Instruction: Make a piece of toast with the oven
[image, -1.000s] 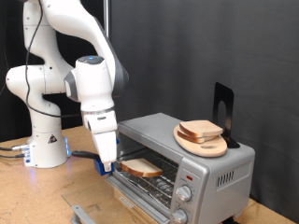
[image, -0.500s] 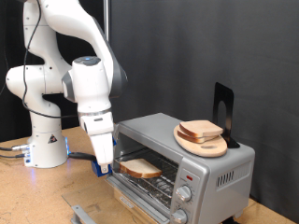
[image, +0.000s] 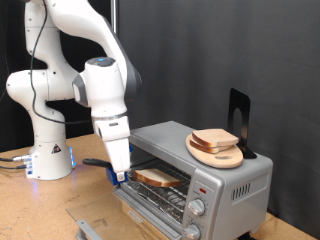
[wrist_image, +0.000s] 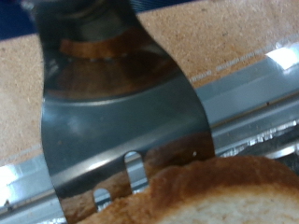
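Toast (image: 160, 177) deeper inside oven (image: 215, 165) than before, pincer (image: 118, 177) alongside.

My wrist cam is mostly filled w/ a dark, shiny metal spatula blade (wrist_image: 121, 117) w/ short slots near its edge, blurry up close. The piece of toast (wrist_image: 220, 191), tan-brown crust, lies at that slotted edge, apparently touching it. Behind both I see speckled brown tabletop (wrist_image: 238, 42) and a bright metal rail (wrist_image: 252, 79); fingers not visible.
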